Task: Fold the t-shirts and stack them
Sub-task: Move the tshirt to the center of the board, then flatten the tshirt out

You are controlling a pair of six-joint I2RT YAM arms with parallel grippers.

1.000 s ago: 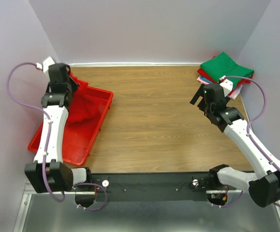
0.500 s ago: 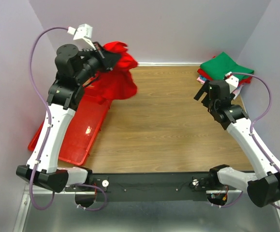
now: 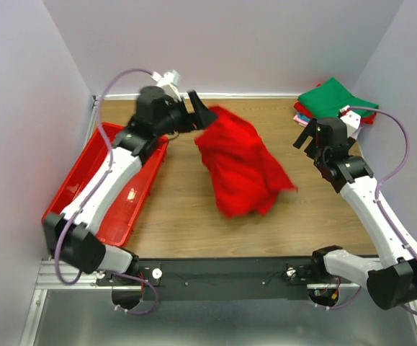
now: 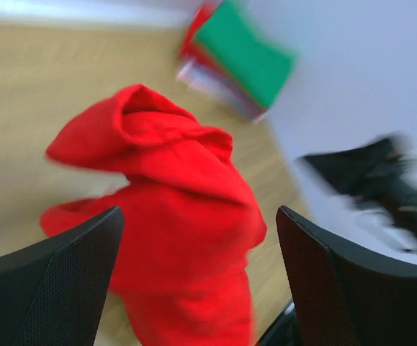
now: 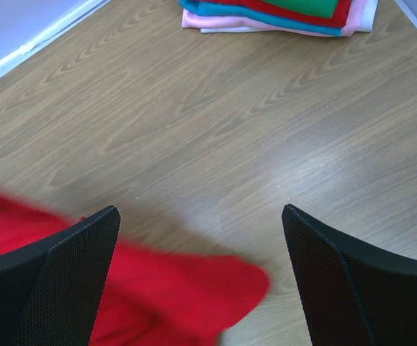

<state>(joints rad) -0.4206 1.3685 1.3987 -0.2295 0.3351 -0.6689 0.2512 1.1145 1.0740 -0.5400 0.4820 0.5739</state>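
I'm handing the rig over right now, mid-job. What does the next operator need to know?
Left gripper: open, gripping nothing.
Right gripper: open, holding nothing, facing the table near the stack.
Red shirt: loose and crumpled over the middle of the table; too blurred to tell whether it has landed.
Stack of folded shirts: far right corner, green on top.
Tray: left side.
Done: the red shirt is out of the tray.
Left: spread it flat, fold it, set it on the stack.
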